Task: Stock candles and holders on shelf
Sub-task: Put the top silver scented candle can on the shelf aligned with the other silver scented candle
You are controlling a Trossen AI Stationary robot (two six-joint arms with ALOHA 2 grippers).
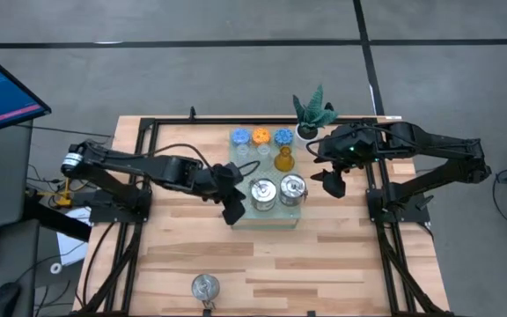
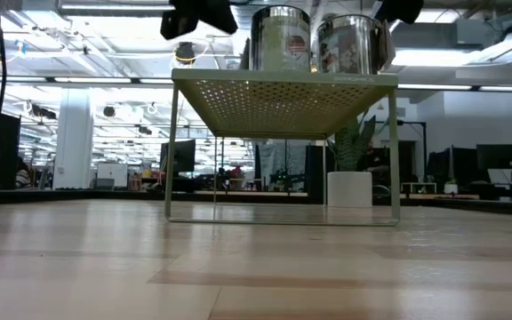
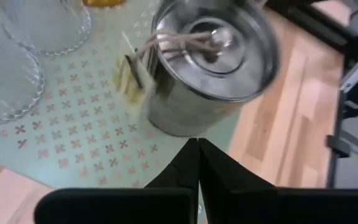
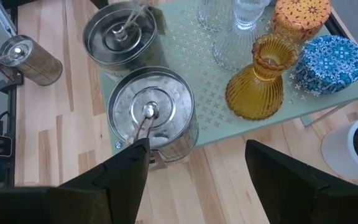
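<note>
Wooden table (image 1: 324,264): shelf (image 1: 269,217) nearly stocked; one silver tin (image 1: 205,286) remains off it. Left gripper (image 1: 232,211) closed, empty; right gripper (image 1: 333,183) spread apart.

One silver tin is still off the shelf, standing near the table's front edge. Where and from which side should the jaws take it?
The stray silver tin seems to stand upright, apart from everything else. Grip across its round body, coming straight down from above, jaws spanning the curved wall. The left gripper, shut beside the shelf, looks nearer than the open right gripper.
</note>
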